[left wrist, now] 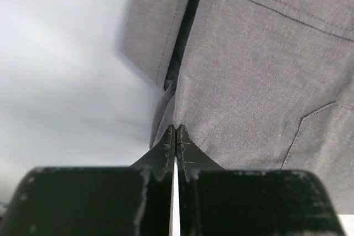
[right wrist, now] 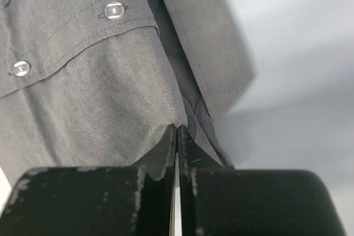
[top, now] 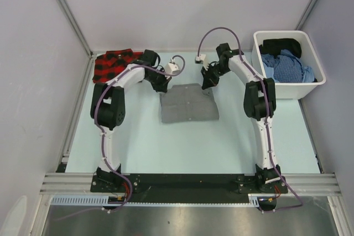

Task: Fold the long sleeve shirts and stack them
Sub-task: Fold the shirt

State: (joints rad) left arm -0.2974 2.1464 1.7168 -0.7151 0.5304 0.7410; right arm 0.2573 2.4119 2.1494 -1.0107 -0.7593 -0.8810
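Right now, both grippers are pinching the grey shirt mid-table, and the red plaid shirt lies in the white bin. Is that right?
The red plaid shirt lies on the table at the far left, not in the white bin, as the top external view shows. The left gripper and right gripper do pinch the grey shirt.

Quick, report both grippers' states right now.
Left gripper: jaws shut on the grey shirt.
Right gripper: jaws shut on the same grey shirt.
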